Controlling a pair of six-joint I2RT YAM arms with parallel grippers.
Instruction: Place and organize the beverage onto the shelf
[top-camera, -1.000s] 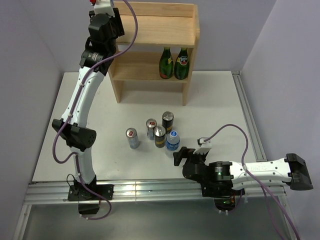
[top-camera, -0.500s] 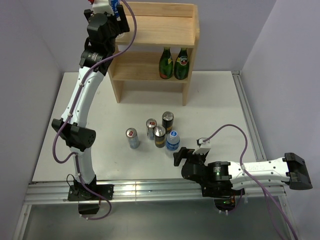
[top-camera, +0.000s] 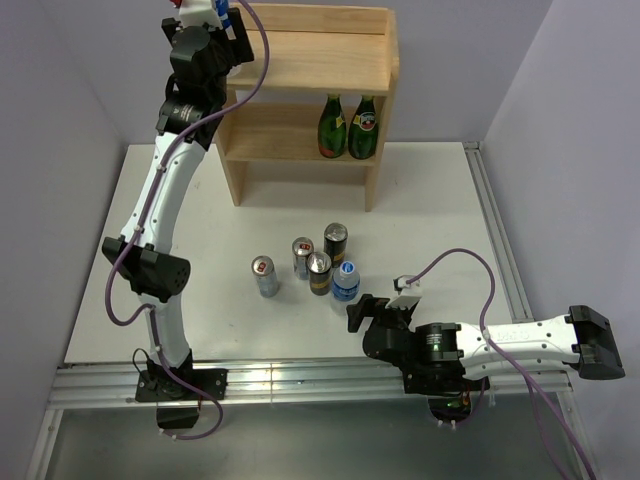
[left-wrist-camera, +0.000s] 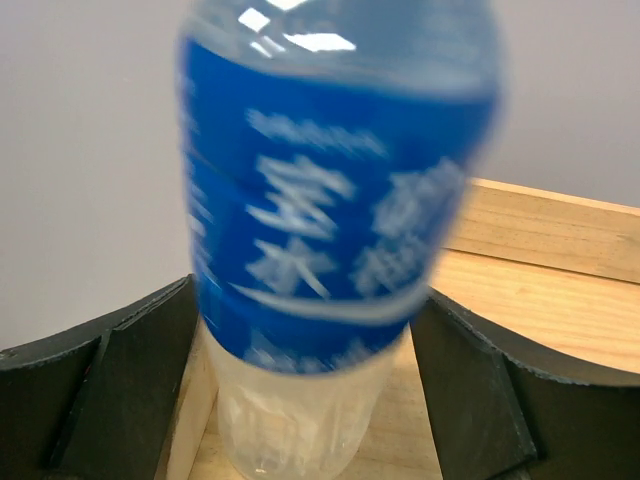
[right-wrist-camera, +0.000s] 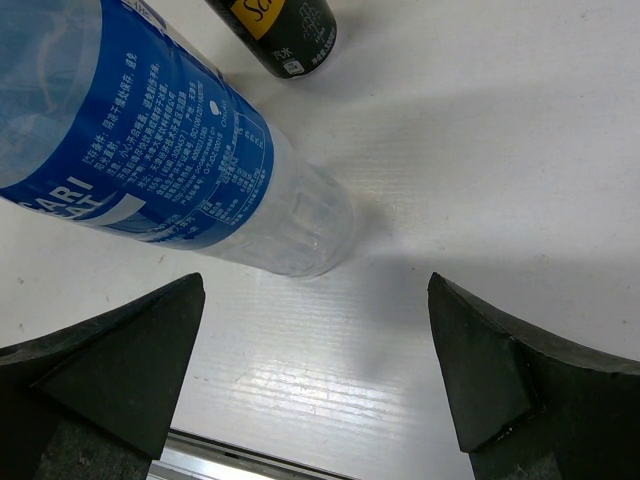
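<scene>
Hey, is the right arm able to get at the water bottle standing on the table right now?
Probably yes. The right end effector is open and sits just short of the water bottle, with only bare table between them. The black-and-gold can stands beyond it, not in the way.

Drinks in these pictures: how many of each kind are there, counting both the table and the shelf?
Clear water bottles: 2
Black-and-gold cans: 2
Slim silver cans: 2
Green glass bottles: 2
Total: 8
</scene>
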